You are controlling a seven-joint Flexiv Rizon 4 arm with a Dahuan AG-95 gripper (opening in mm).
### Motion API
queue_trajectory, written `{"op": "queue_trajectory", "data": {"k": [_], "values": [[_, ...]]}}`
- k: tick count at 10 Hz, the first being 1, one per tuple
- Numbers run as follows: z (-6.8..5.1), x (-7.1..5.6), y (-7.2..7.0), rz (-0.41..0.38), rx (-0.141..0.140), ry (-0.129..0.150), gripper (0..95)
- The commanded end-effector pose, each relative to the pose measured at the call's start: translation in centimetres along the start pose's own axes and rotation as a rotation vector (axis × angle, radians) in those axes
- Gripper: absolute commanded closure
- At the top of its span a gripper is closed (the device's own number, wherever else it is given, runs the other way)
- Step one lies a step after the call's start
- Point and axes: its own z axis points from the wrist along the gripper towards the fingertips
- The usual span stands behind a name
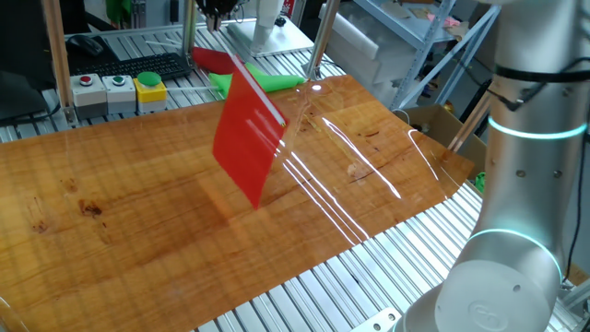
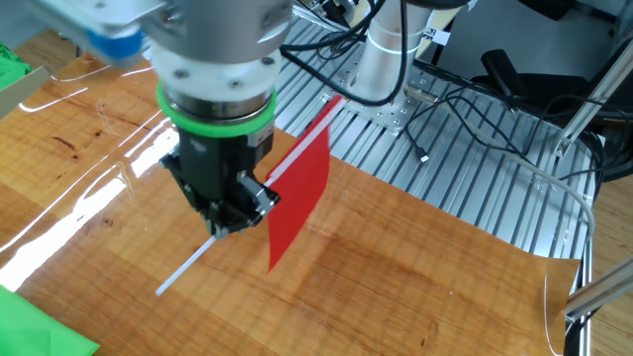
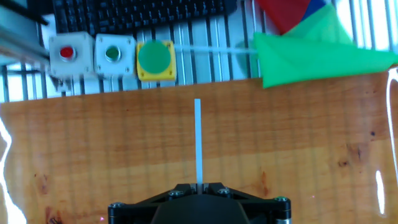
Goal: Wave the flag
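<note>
Gripper (image 2: 235, 220): seen in the other fixed view at centre left, closed on the white stick of the flag (image 2: 300, 195), held clear above the wooden table (image 2: 415, 267).
Stick axis, other fixed view: ran diagonally from lower left to upper right; bare tail poked out below the jaws toward lower left, red cloth hung on the far side, just right of the gripper.
Key relation: flag lay crosswise through the fingers, cloth to the upper-right side, so a swing would likely sweep the cloth over bare table.
One fixed view: gripper mostly cut off at top centre; flag (image 1: 247, 136) hung tilted at upper centre above the table (image 1: 120, 231), cloth edge low but apparently not touching; green cloth (image 1: 253, 81) lay behind it at the table's far edge.
Hand view: fingers (image 3: 214, 188) at bottom centre pinched the stick of the flag (image 3: 198, 140), which pointed straight up the frame; red cloth not shown; button box (image 3: 111, 56) at upper left, green cloth (image 3: 317, 50) at upper right.
</note>
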Motion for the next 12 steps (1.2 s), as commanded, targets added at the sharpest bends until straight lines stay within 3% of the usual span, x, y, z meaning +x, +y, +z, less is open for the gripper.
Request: {"op": "queue_trajectory", "data": {"k": [1,2,3,4,6,7,8,10,11,12], "values": [[-0.3,-0.4,0.2,0.007,-0.005,0.023,95.0],[-0.3,-0.4,0.2,0.011,-0.009,0.023,95.0],[-0.3,-0.3,0.3,0.045,-0.059,0.031,95.0],[-0.4,-0.3,0.4,0.067,-0.091,0.035,95.0],[-0.5,0.1,0.8,0.062,-0.133,0.043,95.0],[-0.7,0.4,1.1,0.087,-0.204,0.055,95.0],[-0.8,0.6,1.4,0.105,-0.221,0.061,95.0],[-1.2,1.1,2.2,0.194,-0.285,0.068,95.0],[-1.4,1.3,2.7,0.239,-0.302,0.072,95.0],[-1.5,1.4,2.8,0.241,-0.292,0.067,95.0]]}}
